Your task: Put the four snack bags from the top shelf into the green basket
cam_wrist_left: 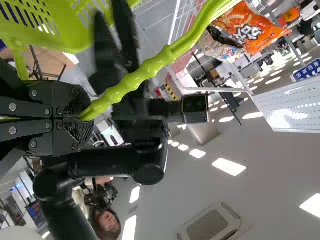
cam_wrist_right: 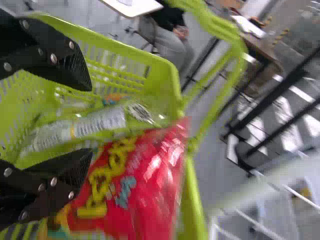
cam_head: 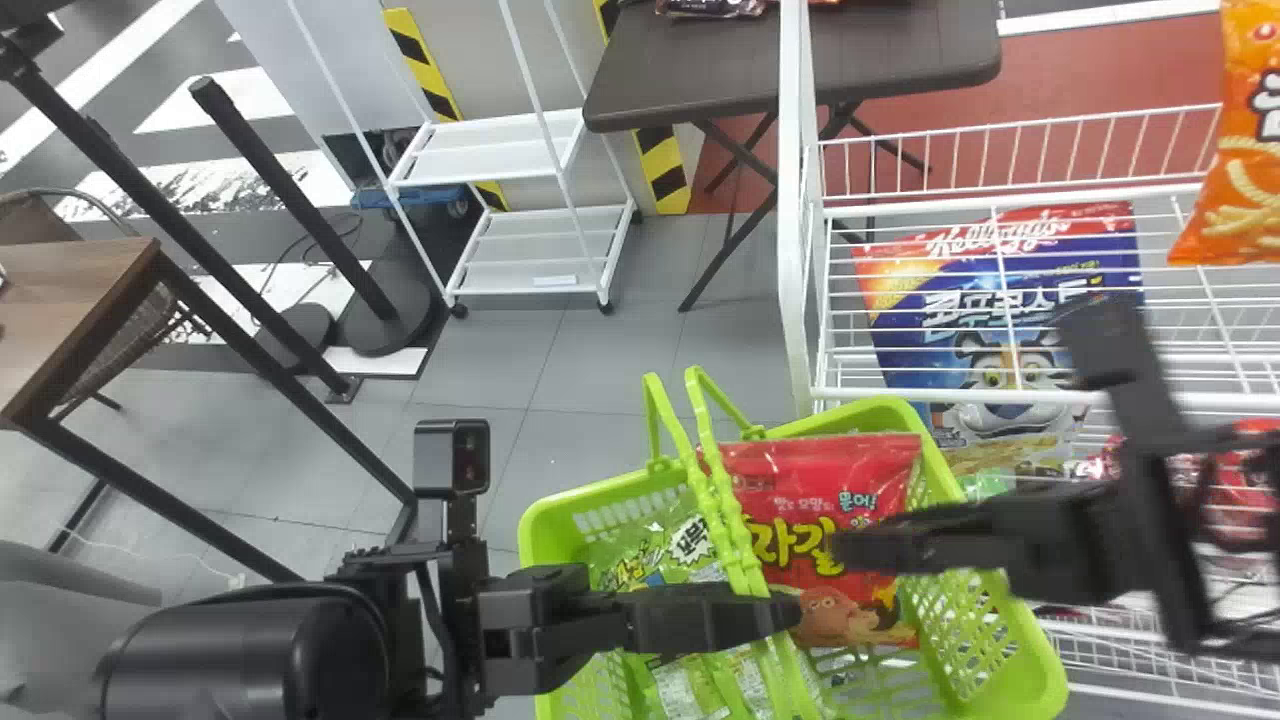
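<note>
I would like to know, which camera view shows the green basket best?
The head view: it shows most of the green basket, with the red bag inside. The right wrist view shows part of its inside close up; the left wrist view shows part of its wall and the handle in the left gripper.

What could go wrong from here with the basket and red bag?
The right gripper, open, is close to the red snack bag, which reaches the green basket's rim; pulling away might snag it. The left gripper grips the basket's handles, so a knock could swing or tilt it.
</note>
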You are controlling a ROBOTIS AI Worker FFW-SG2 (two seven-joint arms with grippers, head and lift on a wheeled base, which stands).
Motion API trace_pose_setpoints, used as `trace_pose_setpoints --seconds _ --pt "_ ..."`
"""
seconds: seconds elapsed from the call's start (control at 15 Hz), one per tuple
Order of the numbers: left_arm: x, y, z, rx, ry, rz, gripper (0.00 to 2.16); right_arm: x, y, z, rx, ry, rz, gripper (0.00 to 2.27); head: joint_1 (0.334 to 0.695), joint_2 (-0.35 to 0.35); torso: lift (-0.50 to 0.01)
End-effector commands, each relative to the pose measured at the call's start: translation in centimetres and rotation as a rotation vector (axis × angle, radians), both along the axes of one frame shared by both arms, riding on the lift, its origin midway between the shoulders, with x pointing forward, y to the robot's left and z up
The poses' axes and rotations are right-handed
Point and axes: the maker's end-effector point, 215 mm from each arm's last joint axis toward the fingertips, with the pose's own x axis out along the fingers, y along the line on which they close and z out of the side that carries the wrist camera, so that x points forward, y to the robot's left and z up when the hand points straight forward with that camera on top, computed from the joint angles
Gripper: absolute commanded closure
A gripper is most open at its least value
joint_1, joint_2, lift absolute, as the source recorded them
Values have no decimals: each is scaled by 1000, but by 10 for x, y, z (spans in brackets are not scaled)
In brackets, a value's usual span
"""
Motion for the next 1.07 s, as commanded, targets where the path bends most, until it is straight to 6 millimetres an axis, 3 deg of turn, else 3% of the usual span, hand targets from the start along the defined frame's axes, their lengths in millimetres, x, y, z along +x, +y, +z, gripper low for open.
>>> trace_pose_setpoints --seconds 0.0,0.07,0.2,0.4,0.6,0.87,1.0 --pt "-2 -2 2 -12 -1 -10 2148 78 -75 39 -3 -190 -224 53 695 318 -3" --pt "-3 -2 2 -12 0 -11 2148 116 -111 45 -46 -278 -325 56 695 216 -3" --pt "-4 -1 1 -11 3 -9 2148 184 -171 52 -128 -462 -486 60 695 107 -3" --pt "-6 0 -1 -14 12 -4 2148 253 -243 30 -274 -566 -630 70 695 -57 -3" --pt "-7 4 -3 -12 21 9 2148 289 -269 10 -320 -614 -686 70 695 -124 -3" --pt "-8 4 -4 -15 24 13 2148 321 -278 -5 -397 -637 -706 90 695 -148 -3" --pt "-9 5 -5 -15 26 14 2152 332 -281 -18 -434 -597 -698 383 695 -151 -3"
